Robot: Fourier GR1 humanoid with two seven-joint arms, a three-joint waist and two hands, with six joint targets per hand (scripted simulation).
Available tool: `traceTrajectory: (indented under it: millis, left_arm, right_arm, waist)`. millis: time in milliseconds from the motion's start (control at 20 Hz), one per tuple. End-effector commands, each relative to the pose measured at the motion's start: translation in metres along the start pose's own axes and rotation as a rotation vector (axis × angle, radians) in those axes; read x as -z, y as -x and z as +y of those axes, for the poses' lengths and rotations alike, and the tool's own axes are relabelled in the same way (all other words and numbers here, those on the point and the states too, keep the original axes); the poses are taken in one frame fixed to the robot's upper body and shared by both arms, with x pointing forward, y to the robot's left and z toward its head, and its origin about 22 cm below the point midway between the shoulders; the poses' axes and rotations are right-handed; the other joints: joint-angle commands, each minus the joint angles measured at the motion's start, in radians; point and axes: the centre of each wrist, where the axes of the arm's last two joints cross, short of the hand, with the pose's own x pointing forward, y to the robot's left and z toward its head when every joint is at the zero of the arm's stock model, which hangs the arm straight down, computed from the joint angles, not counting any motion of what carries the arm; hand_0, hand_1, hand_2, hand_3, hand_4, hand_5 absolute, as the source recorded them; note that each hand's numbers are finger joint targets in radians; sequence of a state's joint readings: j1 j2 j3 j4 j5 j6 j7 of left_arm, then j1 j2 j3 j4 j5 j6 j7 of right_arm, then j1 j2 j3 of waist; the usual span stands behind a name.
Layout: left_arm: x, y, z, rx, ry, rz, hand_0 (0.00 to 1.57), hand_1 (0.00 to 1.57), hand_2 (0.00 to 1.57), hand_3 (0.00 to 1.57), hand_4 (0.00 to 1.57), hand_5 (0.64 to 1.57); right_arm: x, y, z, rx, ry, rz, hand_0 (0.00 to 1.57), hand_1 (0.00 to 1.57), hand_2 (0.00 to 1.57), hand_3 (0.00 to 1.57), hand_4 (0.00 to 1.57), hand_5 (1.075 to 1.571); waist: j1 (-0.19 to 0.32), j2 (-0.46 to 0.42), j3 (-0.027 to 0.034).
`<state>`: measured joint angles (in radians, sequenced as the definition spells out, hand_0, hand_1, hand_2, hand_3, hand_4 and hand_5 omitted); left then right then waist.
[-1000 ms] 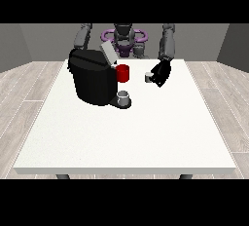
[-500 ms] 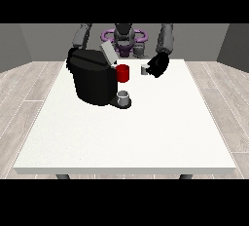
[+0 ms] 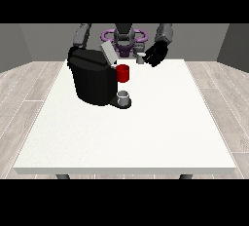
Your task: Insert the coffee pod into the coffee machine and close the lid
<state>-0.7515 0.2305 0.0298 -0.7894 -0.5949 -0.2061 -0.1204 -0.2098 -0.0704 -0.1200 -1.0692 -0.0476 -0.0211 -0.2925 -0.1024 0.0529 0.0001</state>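
Looking across the table (image 3: 146, 137) at the robot, the hand at the view's right (image 3: 156, 54) is up in the air near the far edge, and its fingers curl around a small grey coffee pod (image 3: 141, 59). The big black coffee machine (image 3: 92, 78) stands at the view's left with its lid (image 3: 108, 53) tipped up and open. A red part (image 3: 123, 73) sticks out of its front, above a small grey cup (image 3: 124, 96) on the base. The pod is beside the lid, not touching the machine. The other hand is hidden behind the machine
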Motion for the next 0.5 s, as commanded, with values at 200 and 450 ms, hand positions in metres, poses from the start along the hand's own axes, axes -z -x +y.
traceTrajectory:
  millis: [200, 450]
  left_arm:
    - [0.003, -0.017, 0.011, 0.013, 0.001, -0.02, 1.5, 1.5, 1.47, 1.4, 0.63, 1.571]
    - [0.015, -0.053, 0.026, -0.09, 0.003, -0.043, 1.37, 1.37, 1.41, 1.37, 0.65, 1.571]
  right_arm:
    - [-0.001, -0.007, -0.01, -0.004, -0.02, 0.012, 0.0, 0.0, 0.0, 0.0, 0.32, 1.571]
    - [-0.001, -0.002, -0.014, -0.022, -0.01, -0.007, 0.0, 0.0, 0.0, 0.0, 0.23, 1.571]
  waist:
    - [-0.023, -0.024, -0.0001]
    - [-0.012, -0.022, 0.0002]
